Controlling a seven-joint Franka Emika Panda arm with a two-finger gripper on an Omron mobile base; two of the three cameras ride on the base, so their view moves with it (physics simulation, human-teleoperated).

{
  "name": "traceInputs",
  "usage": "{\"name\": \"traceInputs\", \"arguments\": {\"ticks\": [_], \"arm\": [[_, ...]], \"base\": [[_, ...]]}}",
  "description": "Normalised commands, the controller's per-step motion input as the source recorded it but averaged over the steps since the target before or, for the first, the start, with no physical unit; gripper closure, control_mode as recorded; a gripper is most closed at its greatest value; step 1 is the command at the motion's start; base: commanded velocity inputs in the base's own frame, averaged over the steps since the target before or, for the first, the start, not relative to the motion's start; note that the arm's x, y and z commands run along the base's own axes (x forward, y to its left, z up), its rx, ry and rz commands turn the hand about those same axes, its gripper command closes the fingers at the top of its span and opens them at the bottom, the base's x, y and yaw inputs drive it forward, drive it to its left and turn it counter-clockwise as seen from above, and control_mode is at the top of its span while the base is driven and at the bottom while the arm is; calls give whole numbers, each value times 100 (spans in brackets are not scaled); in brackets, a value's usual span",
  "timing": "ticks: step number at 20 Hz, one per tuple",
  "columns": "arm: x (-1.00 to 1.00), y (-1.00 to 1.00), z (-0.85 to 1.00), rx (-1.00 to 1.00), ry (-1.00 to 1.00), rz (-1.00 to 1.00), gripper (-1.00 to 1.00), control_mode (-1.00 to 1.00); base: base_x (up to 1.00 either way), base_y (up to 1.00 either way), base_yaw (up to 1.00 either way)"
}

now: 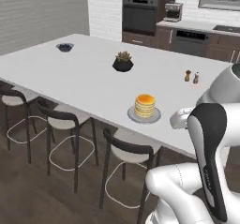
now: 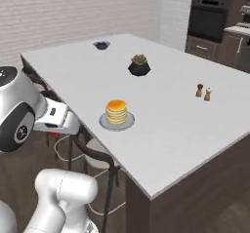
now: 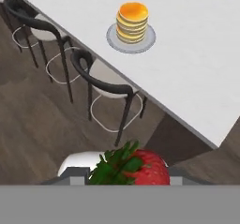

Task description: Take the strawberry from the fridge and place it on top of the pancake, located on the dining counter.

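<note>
While gripped in the pincer (image 3: pixel 125 183), strawberry (image 3: pixel 140 168) sits low in the hand view, leaves toward 9 o'clock, above wood floor (image 3: pixel 33 124) beside the counter (image 3: pixel 187 73). Pancake stack (image 3: pixel 132 21) at 12 o'clock from it, on a grey plate (image 3: pixel 146 42), well apart. Dark bowl (image 1: pixel 65 47) at the counter's far end; contents not discernible. Black pot (image 1: pixel 123 65) holding a small plant (image 1: pixel 123 56).
</note>
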Motion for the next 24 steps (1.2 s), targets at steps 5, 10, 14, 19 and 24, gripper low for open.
{"name": "traceInputs", "arguments": {"ticks": [5, 10, 14, 19, 24], "arm": [[0, 0, 0, 0, 0, 0, 100, 100], [0, 0, 0, 0, 0, 0, 100, 100], [0, 0, 0, 0, 0, 0, 100, 100], [0, 0, 0, 0, 0, 0, 100, 100], [0, 0, 0, 0, 0, 0, 100, 100]], "base": [[31, 68, -69], [37, 90, -60], [34, 99, -54], [37, 86, -56], [-32, 64, -29]]}}
